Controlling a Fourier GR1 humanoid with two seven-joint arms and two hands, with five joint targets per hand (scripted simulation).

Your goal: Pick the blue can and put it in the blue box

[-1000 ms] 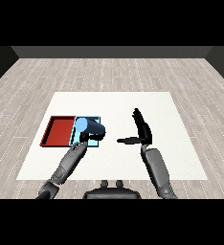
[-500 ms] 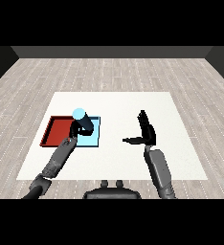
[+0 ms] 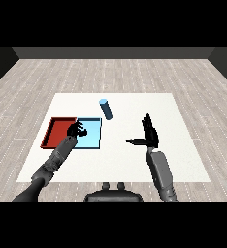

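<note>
The blue can (image 3: pixel 105 109) is a slim light blue cylinder, tilted with its top leaning left. It is just past the far right corner of the blue tray (image 3: pixel 93 139), and no hand touches it. I cannot tell whether it rests on the table or is in the air. My left hand (image 3: pixel 76 130) hovers over the edge where the red tray (image 3: pixel 58 135) and the blue tray meet, fingers loosely bent and holding nothing. My right hand (image 3: pixel 149 135) stands open to the right, fingers straight up and thumb pointing left.
Both trays lie side by side at the left of the white table (image 3: pixel 135 106), which has bare surface at the right and the back. Grey wood floor surrounds the table.
The can has left my left hand and moved right and away, past the blue tray. My left hand has dropped back towards the trays' shared edge. The right hand barely moved.
</note>
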